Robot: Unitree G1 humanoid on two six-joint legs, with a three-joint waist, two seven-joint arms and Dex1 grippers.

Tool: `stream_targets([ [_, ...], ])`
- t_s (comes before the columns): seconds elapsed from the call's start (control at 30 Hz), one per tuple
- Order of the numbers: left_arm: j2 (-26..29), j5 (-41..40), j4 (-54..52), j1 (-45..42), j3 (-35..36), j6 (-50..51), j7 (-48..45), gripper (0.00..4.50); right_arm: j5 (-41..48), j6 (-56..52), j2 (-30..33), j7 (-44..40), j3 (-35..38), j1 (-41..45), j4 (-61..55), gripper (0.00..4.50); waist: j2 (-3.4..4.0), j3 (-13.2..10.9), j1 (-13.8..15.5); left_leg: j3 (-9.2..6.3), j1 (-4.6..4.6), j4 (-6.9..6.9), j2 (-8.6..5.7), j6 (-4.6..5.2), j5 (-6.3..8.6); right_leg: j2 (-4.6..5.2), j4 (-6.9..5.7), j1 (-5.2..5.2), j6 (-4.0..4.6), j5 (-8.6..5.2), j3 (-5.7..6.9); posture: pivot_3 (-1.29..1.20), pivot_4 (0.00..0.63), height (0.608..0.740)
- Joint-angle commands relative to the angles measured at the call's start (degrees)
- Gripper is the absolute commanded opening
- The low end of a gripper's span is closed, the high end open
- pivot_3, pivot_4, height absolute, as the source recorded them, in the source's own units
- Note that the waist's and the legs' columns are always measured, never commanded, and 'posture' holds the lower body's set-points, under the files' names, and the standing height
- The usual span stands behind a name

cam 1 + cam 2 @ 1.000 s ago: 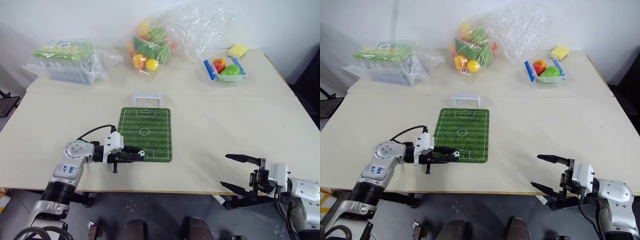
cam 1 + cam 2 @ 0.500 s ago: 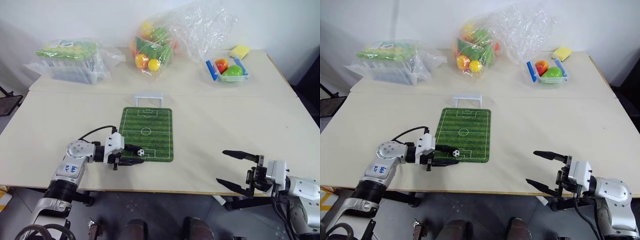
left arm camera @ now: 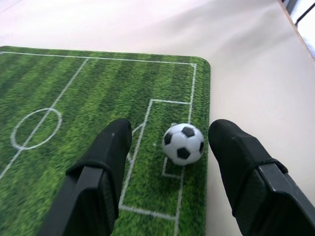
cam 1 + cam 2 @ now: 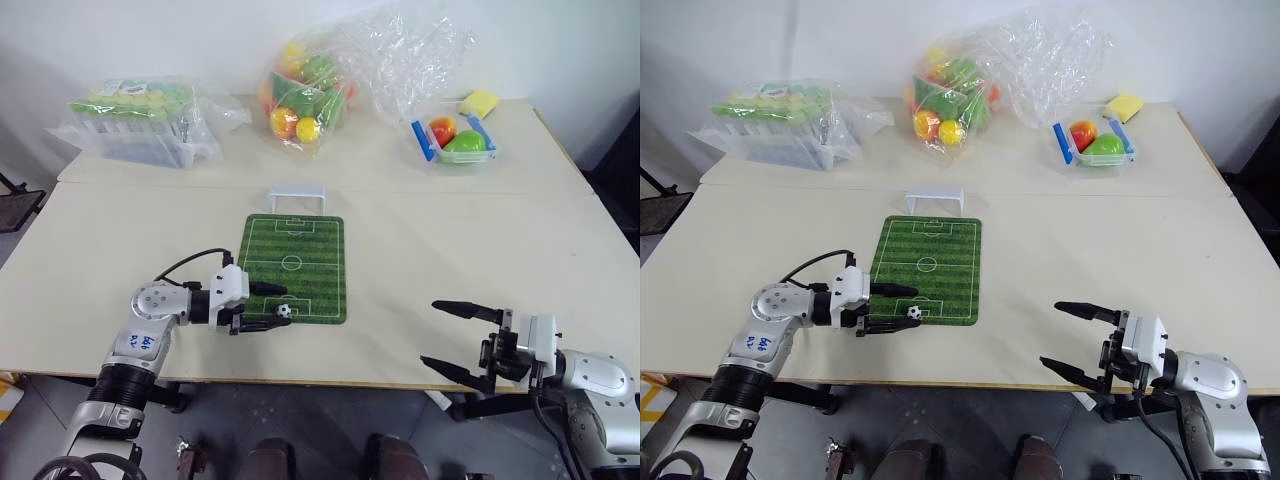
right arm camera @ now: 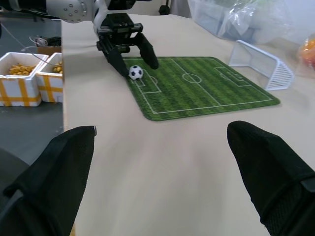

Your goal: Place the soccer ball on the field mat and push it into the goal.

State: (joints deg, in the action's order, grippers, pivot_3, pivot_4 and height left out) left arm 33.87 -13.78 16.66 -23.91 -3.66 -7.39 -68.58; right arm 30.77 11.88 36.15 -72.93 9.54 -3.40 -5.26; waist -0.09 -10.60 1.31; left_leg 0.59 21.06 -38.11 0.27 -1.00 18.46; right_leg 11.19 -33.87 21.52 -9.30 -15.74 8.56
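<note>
The left tool has just let go: a second ago its two black fingers were pinched on the soccer ball, and now they stand apart with the ball sitting free between them. The left wrist view makes this plain, with a gap of green showing on either side of the ball and neither finger touching it. The ball rests on the field mat, in the penalty box at the mat's near end (the end closest to the robot). The arm itself has hardly shifted; only the fingers have spread.

That settles the first half of the task, since the ball is now down on the mat. The push is not yet done. The goal stands on the table just beyond the mat's far end, so the ball has the whole length of the pitch to travel.

The right tool hangs wide open and empty at the table's near edge, well apart from the mat, and has crept slightly towards the middle.
</note>
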Motion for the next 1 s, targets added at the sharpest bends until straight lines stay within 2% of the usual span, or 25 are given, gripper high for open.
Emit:
stream_targets([
  [0.03, 2.4, -3.7, -4.7, 2.2, 3.0, 0.8, -1.9, 2.92, 1.4, -0.5, 0.1, 0.3, 0.6, -0.2, -2.3, 4.5, 0.0, 0.0, 0.0, 0.0, -0.01, 0.0, 0.0, 0.0, 0.0, 0.0, 0.0, 0.0, 0.0, 0.0, 0.0, 0.0, 0.15, 0.74],
  [0.17, 8.6, -9.9, -11.3, 9.5, 9.5, 4.3, -5.3, 2.92, 1.3, -1.5, 0.4, -0.1, 0.2, 0.2, -1.8, 4.5, 0.03, 0.0, -0.6, 0.01, -0.04, 0.05, 0.08, -0.03, 0.03, -0.04, 0.0, 0.01, 0.0, 0.0, -0.01, 0.0, 0.15, 0.74],
  [0.43, 12.2, -17.5, -17.3, 19.8, 18.3, 9.6, -6.8, 2.92, 2.6, 0.0, -1.9, -1.0, 0.4, 2.1, -1.2, 4.5, 0.07, 0.0, 0.0, 0.01, -0.02, -0.02, 0.17, -0.03, 0.09, -0.1, 0.02, 0.01, 0.04, 0.02, -0.03, 0.0, 0.15, 0.74],
  [0.53, 12.5, -17.6, -17.9, 25.5, 18.0, 9.0, -10.1, 2.29, 3.2, 1.1, -2.5, -2.1, 0.4, 2.7, -1.2, 4.5, 0.08, 0.0, -0.1, 0.06, -0.04, -0.02, 0.3, -0.08, 0.18, -0.25, 0.06, 0.02, 0.05, 0.02, -0.05, 0.0, 0.15, 0.74],
  [0.77, 9.0, -17.2, -20.3, 26.9, 13.1, 9.8, -10.5, 0.02, 3.4, 0.7, -2.5, -2.7, 0.0, 4.5, -1.3, 4.5, 0.12, -0.1, 0.1, 0.14, -0.03, -0.1, 0.54, -0.16, 0.23, -0.51, 0.11, 0.04, 0.2, 0.07, -0.14, 0.0, 0.15, 0.74],
  [1.0, 4.4, -15.6, -21.0, 20.9, 6.1, 13.8, -7.1, 0.02, 5.3, -3.2, -0.5, -2.6, 0.7, 1.1, -7.1, 4.5, 0.18, -0.1, 0.1, 0.17, -0.04, -0.1, 0.57, -0.17, 0.24, -0.56, 0.09, 0.06, 0.23, 0.09, -0.16, 0.0, 0.15, 0.74],
])
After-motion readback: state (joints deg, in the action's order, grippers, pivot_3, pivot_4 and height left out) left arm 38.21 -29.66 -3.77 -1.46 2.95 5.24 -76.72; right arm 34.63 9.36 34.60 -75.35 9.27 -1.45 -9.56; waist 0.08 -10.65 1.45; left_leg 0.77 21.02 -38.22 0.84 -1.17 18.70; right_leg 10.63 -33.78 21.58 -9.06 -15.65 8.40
